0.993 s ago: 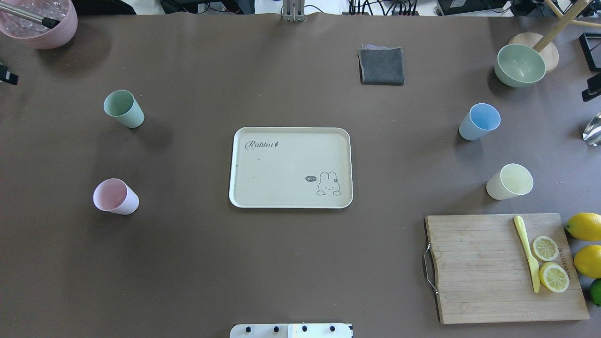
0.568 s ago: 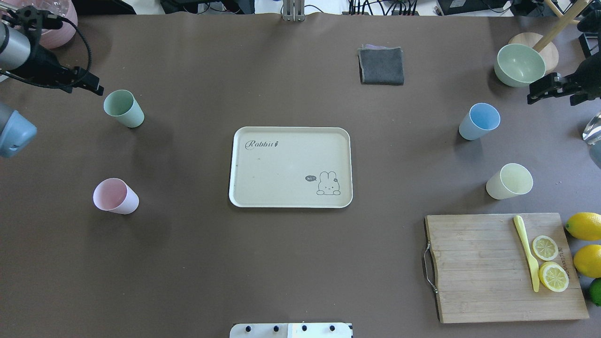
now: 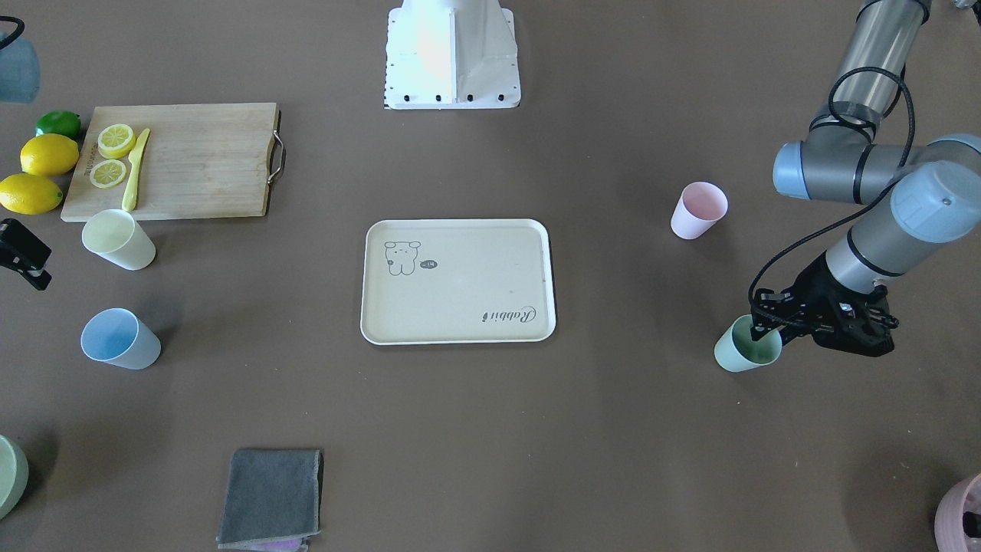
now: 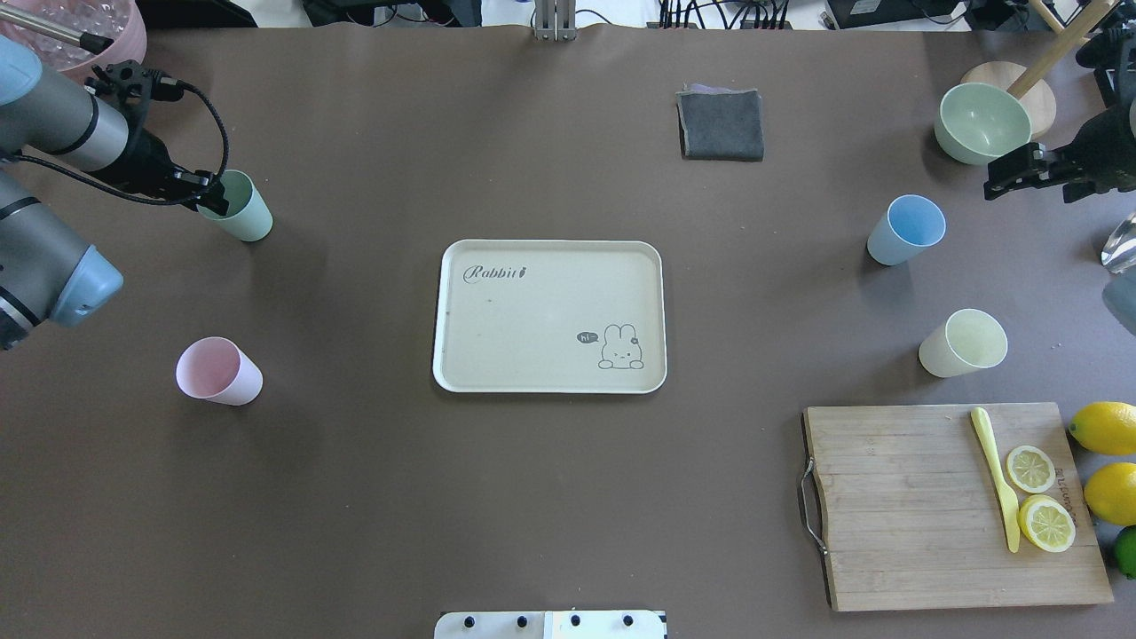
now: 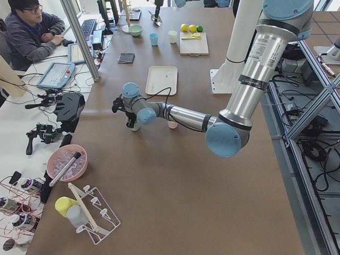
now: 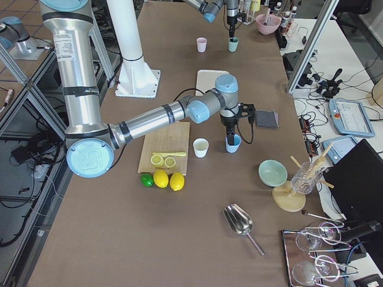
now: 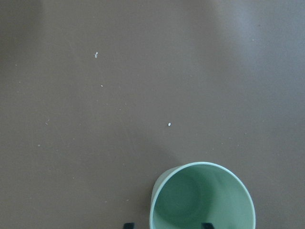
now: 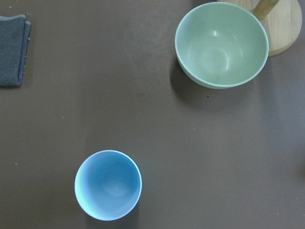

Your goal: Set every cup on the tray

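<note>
The cream tray lies at mid-table and holds nothing; it also shows in the front view. The mint green cup stands upright at the far left. My left gripper is closing on its rim. In the left wrist view one fingertip sits inside the mint cup and the other outside its wall. The pink cup stands nearer on the left. The blue cup and the yellow cup stand on the right. My right gripper looks open, above the table beyond the blue cup.
A sage-green bowl sits just by the right gripper. A grey cloth lies at the back. A wooden cutting board with lemon slices and a knife is front right, with lemons beside it. A mauve pot is back left.
Both arms have come into view. The left gripper has moved right and down onto the mint cup's rim. The right gripper has shifted slightly left, toward the blue cup. No cup has moved.
</note>
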Controlling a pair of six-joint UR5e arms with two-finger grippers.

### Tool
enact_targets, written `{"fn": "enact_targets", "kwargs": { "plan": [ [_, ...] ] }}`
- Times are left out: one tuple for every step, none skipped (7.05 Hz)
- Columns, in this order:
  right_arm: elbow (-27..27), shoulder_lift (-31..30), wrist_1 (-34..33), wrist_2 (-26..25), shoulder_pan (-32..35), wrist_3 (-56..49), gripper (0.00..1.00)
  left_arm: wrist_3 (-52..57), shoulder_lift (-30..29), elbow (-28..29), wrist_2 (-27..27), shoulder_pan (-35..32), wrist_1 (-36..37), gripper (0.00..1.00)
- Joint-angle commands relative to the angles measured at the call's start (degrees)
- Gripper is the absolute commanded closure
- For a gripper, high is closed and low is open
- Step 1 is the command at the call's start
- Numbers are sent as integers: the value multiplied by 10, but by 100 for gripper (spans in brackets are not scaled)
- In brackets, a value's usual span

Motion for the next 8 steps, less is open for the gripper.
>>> {"fn": "enact_targets", "kwargs": {
  "plan": [
    [4,-4,1,2,1,-2,1,-4,-4,4,5,4,-6,100],
    [7,-11,1,2,2,-2,1,-30,-21,-14,4,2,5,100],
    [12,-34,21,3,2,-2,1,-73,-36,-37,0,4,23,100],
    [13,-67,60,4,2,2,1,-112,-57,-70,2,13,68,100],
    [18,-96,79,4,2,2,1,-155,-65,-105,7,47,100,100],
    [20,-118,103,4,2,3,1,-212,-97,-121,41,84,125,100],
    [21,-122,105,6,2,4,1,-253,-135,-122,74,137,161,100],
    [21,-126,105,9,2,4,1,-273,-156,-118,106,175,173,100]
  ]
}}
